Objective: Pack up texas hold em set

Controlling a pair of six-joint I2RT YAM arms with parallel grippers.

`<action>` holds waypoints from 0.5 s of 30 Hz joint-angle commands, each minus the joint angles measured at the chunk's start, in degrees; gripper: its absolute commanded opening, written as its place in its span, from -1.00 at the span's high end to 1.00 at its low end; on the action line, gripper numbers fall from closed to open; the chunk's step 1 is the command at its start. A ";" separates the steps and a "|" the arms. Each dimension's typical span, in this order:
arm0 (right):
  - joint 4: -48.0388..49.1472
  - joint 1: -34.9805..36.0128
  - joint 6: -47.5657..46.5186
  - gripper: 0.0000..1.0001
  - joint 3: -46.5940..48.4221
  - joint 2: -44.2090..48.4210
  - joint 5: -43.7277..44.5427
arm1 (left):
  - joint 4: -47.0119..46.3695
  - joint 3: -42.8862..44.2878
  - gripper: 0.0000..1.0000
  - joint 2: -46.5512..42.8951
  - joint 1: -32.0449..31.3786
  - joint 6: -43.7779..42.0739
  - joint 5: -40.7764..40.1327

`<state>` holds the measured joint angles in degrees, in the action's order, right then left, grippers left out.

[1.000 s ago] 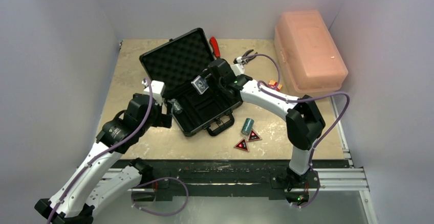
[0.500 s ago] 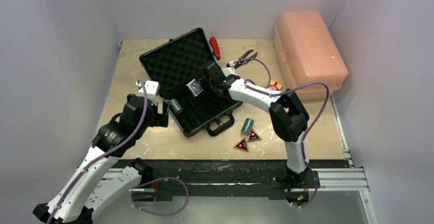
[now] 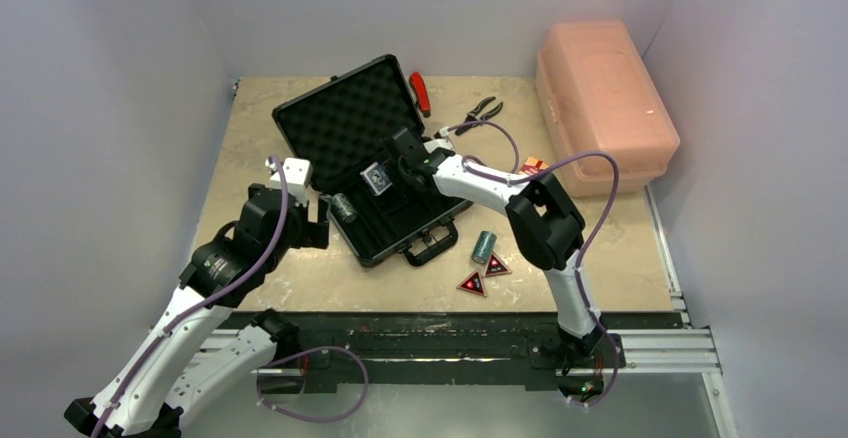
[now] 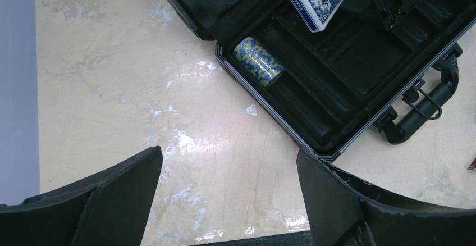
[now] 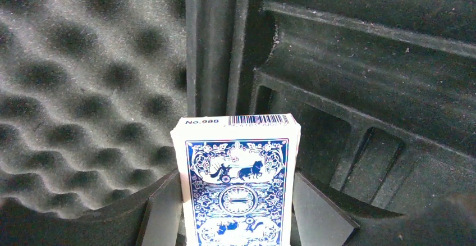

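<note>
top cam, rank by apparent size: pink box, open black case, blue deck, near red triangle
1. black case (lid and base open) and pink box: the case has the larger footprint, so it ranks above the box.
2. blue deck: raised off the case, so nearness to the camera may inflate it.
3. near red triangle: smallest.

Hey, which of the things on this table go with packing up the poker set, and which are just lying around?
Part of the job:
black briefcase
blue card deck
chip roll in the case
chip roll on the table
two red-black triangles
orange-red deck

Just lying about:
pink plastic box
pliers
red-handled tool
</note>
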<state>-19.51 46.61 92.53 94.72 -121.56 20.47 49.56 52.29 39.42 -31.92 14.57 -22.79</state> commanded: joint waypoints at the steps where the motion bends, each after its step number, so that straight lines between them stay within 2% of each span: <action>1: -0.30 0.41 2.39 0.29 3.61 -0.06 3.23 | -0.38 2.03 -0.79 -0.21 0.24 0.72 -0.51; 15: -2.75 1.15 2.92 0.31 5.32 -3.51 3.79 | -0.61 1.85 -0.79 -0.75 0.19 0.64 -0.07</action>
<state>-20.97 47.20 93.69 96.92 -124.57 21.58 49.56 52.29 39.09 -31.92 14.57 -22.76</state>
